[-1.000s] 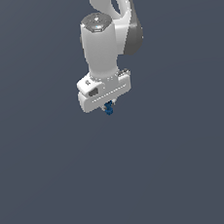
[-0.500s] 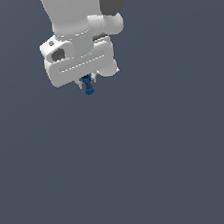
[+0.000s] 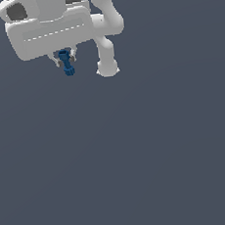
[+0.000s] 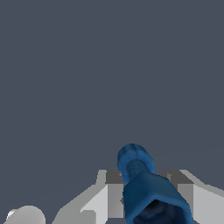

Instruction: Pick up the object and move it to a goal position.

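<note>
Peg-like and dark blue, the object (image 3: pixel 67 62) hangs pinched between the two short fingers (image 3: pixel 58 59) of the white gripper (image 3: pixel 65 60), its knobbly lower end sticking out below the fingertips. It sits in the upper part of the exterior view, toward that view's left, well clear of the flat dark grey surface (image 3: pixel 140 170) that fills the rest of the scene. The gripper is clamped on the object, with the broad white hand body directly above it. In the wrist view the object (image 4: pixel 146 188) juts forward between the grey finger pads (image 4: pixel 114 192), one on each side and pressed against it. Behind the gripper, the white arm (image 3: pixel 107 31) bends down toward the surface.
</note>
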Controlling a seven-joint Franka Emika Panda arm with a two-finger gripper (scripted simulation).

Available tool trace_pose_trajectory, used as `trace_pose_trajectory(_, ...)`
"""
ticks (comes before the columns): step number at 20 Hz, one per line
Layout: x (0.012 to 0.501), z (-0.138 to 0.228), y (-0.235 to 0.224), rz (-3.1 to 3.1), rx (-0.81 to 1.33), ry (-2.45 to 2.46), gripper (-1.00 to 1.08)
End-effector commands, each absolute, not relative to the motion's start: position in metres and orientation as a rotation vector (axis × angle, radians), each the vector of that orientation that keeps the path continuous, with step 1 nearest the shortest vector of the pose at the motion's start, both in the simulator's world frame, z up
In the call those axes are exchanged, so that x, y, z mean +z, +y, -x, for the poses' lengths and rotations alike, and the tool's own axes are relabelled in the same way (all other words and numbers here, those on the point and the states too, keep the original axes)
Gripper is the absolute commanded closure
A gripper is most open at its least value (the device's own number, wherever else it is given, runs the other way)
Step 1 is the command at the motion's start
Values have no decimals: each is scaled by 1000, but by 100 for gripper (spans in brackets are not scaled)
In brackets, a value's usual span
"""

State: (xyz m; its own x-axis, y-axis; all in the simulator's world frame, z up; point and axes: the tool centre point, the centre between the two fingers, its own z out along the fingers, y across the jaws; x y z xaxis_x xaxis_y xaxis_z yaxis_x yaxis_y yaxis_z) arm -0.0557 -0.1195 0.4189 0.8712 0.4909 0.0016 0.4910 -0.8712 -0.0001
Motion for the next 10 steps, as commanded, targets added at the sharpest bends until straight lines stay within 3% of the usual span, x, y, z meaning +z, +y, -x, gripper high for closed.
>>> trace_pose_trajectory(1, 431, 57, -127, 3038, 0, -798, 108)
trace_pose_trajectory(10, 447, 56, -136, 3038, 0, -798, 108)
